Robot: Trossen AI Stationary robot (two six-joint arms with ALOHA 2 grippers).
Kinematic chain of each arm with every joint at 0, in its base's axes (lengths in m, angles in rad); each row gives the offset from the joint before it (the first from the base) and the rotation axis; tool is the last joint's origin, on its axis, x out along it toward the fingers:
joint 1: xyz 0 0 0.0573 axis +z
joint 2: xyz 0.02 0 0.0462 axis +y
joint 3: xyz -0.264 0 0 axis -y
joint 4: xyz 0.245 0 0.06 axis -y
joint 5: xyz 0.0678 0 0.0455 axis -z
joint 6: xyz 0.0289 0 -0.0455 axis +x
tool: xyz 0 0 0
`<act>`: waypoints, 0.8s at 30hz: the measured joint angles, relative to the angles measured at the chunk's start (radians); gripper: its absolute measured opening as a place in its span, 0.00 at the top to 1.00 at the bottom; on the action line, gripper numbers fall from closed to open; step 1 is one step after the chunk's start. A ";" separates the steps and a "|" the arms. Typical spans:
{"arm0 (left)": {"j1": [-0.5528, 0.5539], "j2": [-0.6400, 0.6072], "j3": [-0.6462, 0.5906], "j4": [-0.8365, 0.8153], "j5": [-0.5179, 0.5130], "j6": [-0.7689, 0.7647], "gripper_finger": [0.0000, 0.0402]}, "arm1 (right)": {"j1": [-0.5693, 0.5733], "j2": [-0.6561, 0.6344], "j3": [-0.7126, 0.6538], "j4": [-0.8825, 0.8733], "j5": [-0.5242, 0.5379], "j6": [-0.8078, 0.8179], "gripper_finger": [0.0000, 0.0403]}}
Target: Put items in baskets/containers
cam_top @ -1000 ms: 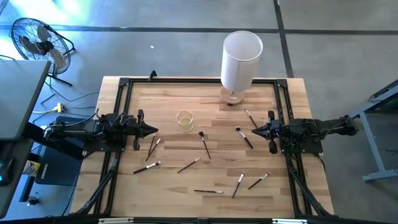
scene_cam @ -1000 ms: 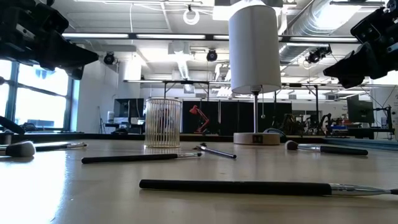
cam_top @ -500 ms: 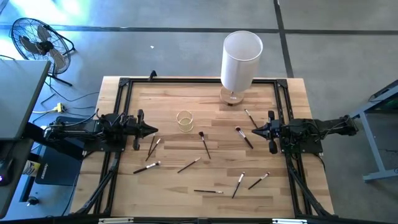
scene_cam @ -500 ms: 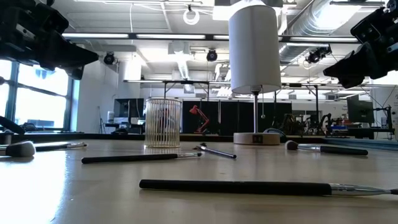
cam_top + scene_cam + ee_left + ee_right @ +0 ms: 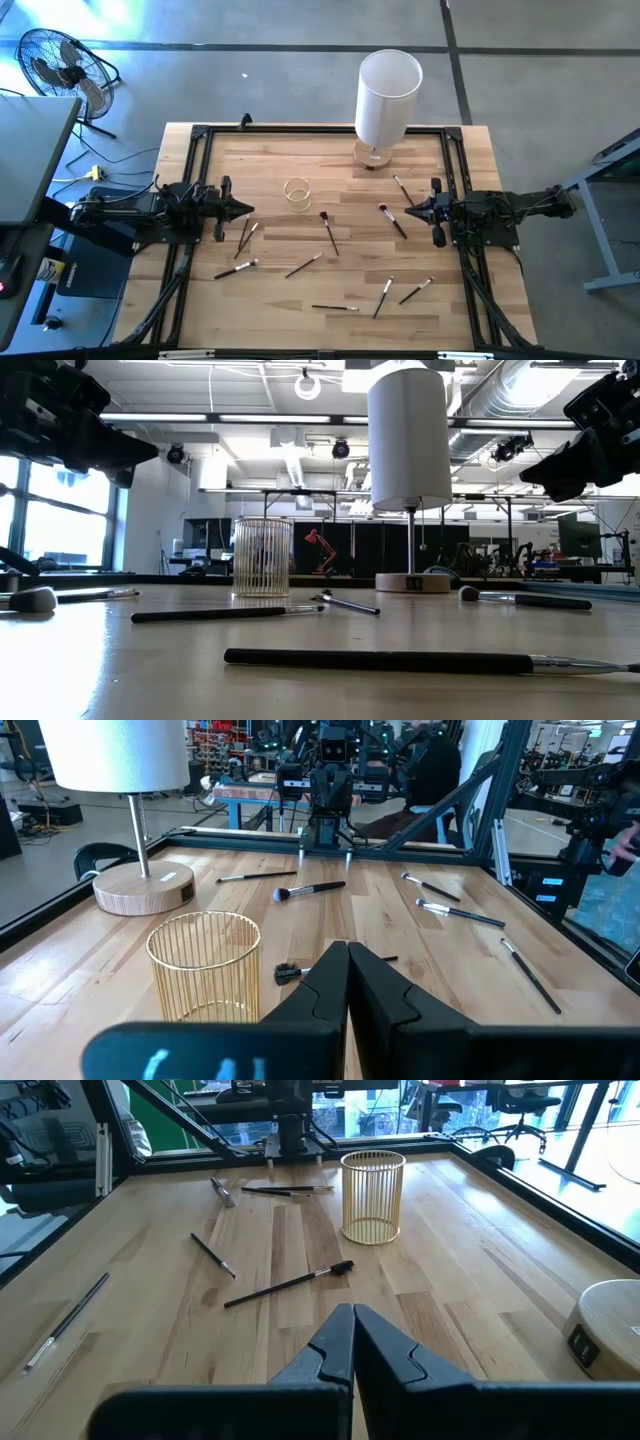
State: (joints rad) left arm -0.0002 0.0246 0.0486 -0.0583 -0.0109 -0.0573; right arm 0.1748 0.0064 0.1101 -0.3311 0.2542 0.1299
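Several thin makeup brushes lie flat and scattered on the wooden table, among them a dark one (image 5: 328,232) at the middle, one (image 5: 392,221) just before my right gripper, and a pale-tipped one (image 5: 236,268) near the left. A small round cup of thin golden wires (image 5: 297,193) (image 5: 204,965) (image 5: 372,1196) stands upright on the table left of centre, with nothing in it. My left gripper (image 5: 250,210) (image 5: 347,952) hovers shut above the table's left side, pointing level toward the right. My right gripper (image 5: 405,212) (image 5: 353,1315) hovers shut at the right side, pointing left. Neither touches anything.
A tall white cylinder (image 5: 388,95) on a round wooden base (image 5: 373,156) stands at the table's far edge, right of the cup. Black frame rails (image 5: 300,130) run around the tabletop. A long dark brush (image 5: 380,659) lies closest to the near edge.
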 joint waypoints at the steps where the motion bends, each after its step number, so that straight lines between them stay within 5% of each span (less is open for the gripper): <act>1: 0.000 0.000 0.000 0.000 0.000 0.000 1.00 | 0.000 0.000 -0.001 0.004 0.008 -0.003 1.00; 6: 0.000 0.000 0.000 0.000 0.000 0.000 1.00 | 0.000 0.000 -0.001 0.039 0.101 -0.050 1.00; 14: 0.000 0.000 0.000 0.000 0.000 0.000 1.00 | 0.000 0.036 -0.001 0.190 0.039 0.026 1.00; 19: 0.000 0.000 0.000 0.000 0.000 0.000 1.00 | 0.000 0.228 0.013 0.380 0.087 0.000 1.00; 24: 0.000 0.000 0.000 0.000 0.000 0.000 1.00 | 0.000 0.542 0.164 0.385 0.151 0.043 1.00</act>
State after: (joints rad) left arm -0.0002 0.0246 0.0486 -0.0584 -0.0111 -0.0574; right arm 0.1749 0.5486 0.2742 0.0538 0.4055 0.1734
